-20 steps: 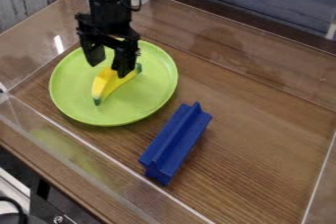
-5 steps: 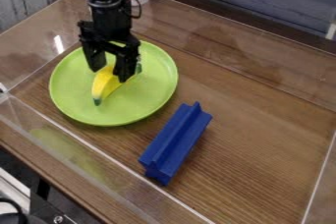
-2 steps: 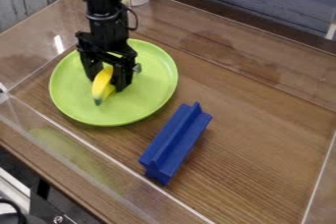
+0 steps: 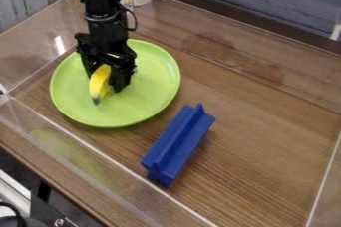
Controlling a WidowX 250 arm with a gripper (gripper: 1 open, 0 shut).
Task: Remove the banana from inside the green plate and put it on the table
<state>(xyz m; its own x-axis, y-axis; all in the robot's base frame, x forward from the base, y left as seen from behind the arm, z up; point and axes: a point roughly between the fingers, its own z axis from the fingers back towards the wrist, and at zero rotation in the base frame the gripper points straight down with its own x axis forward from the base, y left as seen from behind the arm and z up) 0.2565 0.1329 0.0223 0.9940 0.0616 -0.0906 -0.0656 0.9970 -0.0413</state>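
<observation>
The banana lay inside the green plate, a little left of the plate's middle, with its length running from the upper right down to the lower left and its lower tip pointing toward the near rim. It was not yet lifted; its underside appeared to rest on the plate's floor. The end effector was held straight down over it, with the dark fingers standing close on either side of the fruit's upper half, one finger to the left and one to the right. The jaws were seen drawn in close around the banana; whether a finger was already touching the peel could not be told.

The plate sat on the tabletop toward its far left, close to the clear wall there. A blue block lay on the bare wood to the plate's lower right, apart from the rim.

The step in hand was judged to be the grasp itself, with the approach finished and the closing all but done. The next move would call for the banana to be lifted, held firmly enough that the smooth, curved body would not be squeezed out sideways. The lift would need to clear the raised rim, followed by a carry to open wood, the stretch to the right of the plate and away from the blue block looking free.
</observation>
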